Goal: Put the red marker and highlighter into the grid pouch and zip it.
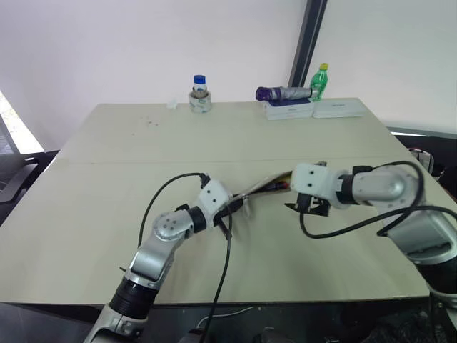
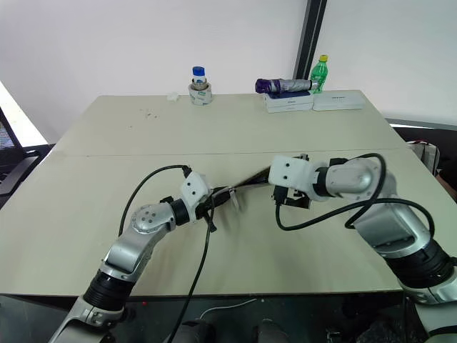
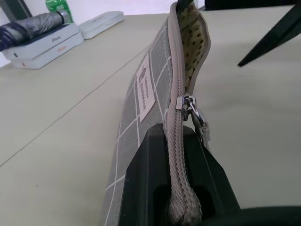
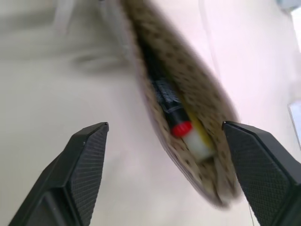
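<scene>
Two grippers flank the grid pouch (image 3: 141, 94) above the table (image 1: 107, 236): left gripper (image 1: 225, 214) clenched on its zipped end, right gripper (image 4: 169, 174) released wide at its open mouth, where red marker (image 4: 176, 123) and highlighter (image 4: 197, 141) lie lengthwise inside.

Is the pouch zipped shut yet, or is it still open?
Still open. The pouch gapes at its far end, its zipper pull sits partway along, and the red marker and yellow highlighter show inside.

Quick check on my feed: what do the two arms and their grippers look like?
Both arms are silver-grey metal with black joints, white wrist blocks and loose black cables. The left gripper has smooth black fingers; the right gripper has two black wedge-shaped fingers with a fine textured grip.
</scene>
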Robot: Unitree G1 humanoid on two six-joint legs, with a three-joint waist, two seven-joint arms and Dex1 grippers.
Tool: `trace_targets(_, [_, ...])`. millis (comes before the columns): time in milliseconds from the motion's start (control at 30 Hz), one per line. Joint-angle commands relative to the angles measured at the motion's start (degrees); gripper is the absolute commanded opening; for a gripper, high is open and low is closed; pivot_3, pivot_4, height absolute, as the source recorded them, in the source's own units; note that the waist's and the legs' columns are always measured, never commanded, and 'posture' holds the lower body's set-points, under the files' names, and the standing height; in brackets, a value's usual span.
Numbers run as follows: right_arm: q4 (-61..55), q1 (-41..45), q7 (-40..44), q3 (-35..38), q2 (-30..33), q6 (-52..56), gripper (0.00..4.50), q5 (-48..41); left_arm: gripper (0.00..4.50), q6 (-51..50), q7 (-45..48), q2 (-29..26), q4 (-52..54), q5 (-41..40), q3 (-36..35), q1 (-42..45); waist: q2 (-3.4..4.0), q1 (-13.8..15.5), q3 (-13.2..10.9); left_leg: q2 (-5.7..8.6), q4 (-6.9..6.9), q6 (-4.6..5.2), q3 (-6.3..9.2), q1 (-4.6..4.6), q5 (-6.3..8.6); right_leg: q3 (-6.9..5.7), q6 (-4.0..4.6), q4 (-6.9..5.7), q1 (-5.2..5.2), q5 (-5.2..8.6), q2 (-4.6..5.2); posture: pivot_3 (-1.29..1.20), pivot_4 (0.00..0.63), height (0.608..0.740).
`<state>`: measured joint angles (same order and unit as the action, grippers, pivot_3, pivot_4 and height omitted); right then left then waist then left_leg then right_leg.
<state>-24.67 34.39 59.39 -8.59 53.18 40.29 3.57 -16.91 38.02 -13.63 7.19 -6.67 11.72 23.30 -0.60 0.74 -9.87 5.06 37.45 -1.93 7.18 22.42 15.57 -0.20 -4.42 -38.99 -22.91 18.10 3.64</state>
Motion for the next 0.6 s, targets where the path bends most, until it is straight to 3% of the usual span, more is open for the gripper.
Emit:
trace_targets(33, [-0.5, -0.2, -0.9, 6.1, 0.6, 2.8, 4.13, -3.3, 0.0, -1.5, -0.9, 0.7, 2.6, -4.0, -3.4, 0.7, 0.0, 0.0, 0.0, 0.0, 0.01, 0.0, 0.0, 0.0, 0.0, 0.0, 0.0, 0.0, 0.0, 0.0, 0.0, 0.0, 0.15, 0.74])
trace_targets(233, [2.2, 0.0, -5.4, 10.6, -3.0, 11.4, 4.13, -8.0, 0.0, -0.9, -0.5, -0.8, 2.2, -4.2, -3.0, 1.0, 0.0, -0.1, 0.0, 0.0, 0.0, 0.0, -0.01, -0.01, 0.0, 0.01, 0.0, -0.01, 0.01, 0.0, 0.0, 0.0, 0.15, 0.74])
trace_targets(333, [2.8, -0.6, -6.5, 11.5, -3.1, 11.7, 3.23, -9.4, 0.0, -2.0, -1.3, -0.3, 2.1, -5.7, -3.7, 1.2, 0.0, 0.0, 0.0, 0.0, 0.0, 0.0, -0.01, -0.01, 0.0, 0.01, 0.0, -0.01, 0.0, 0.0, 0.0, 0.0, 0.15, 0.74])
trace_targets(400, [1.9, -1.1, -6.7, 12.1, -2.7, 10.8, 2.36, -10.7, 0.0, -3.4, -2.0, 0.1, 2.3, -6.7, -4.4, 1.4, 0.0, 0.0, 0.0, 0.0, 0.01, 0.0, -0.01, 0.0, 0.0, 0.01, 0.0, -0.01, 0.01, 0.0, 0.0, 0.0, 0.15, 0.74])
trace_targets(600, [-6.1, -0.7, -5.8, 17.0, -7.1, 15.5, 2.36, -22.8, 0.0, -8.8, -5.4, 4.3, 2.5, -13.3, -8.7, 3.3, 0.0, 0.0, 0.0, -0.01, 0.01, 0.01, -0.01, 0.0, 0.0, 0.01, 0.0, -0.01, 0.01, 0.0, -0.01, 0.0, 0.15, 0.74])
